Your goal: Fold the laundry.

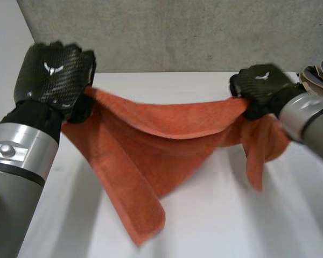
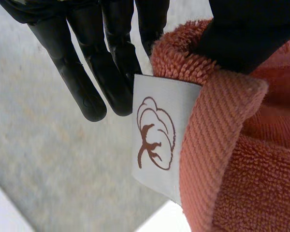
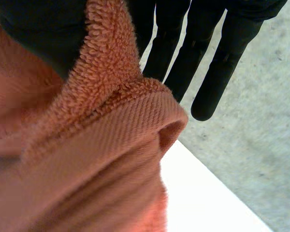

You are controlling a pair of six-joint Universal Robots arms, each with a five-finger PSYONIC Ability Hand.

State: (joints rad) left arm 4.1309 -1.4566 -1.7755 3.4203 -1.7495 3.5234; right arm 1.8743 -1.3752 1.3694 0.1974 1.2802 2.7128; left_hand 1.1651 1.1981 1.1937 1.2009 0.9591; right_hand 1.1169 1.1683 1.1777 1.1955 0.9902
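An orange towel (image 1: 151, 145) hangs spread between my two hands above the white table (image 1: 231, 215), its lower part drooping to a point near the front. My left hand (image 1: 54, 75) pinches one top corner. In the left wrist view its thumb (image 2: 246, 34) presses the towel (image 2: 232, 159) beside a white label (image 2: 159, 140), while the other fingers (image 2: 87, 82) stay straight. My right hand (image 1: 261, 86) holds the opposite top corner. In the right wrist view the thumb (image 3: 38, 34) clamps the towel's hem (image 3: 87, 169) and the fingers (image 3: 217, 72) extend past it.
A pile of patterned cloth (image 1: 318, 75) lies at the table's far right edge, just behind my right arm. A grey concrete wall (image 1: 177, 32) runs behind the table.
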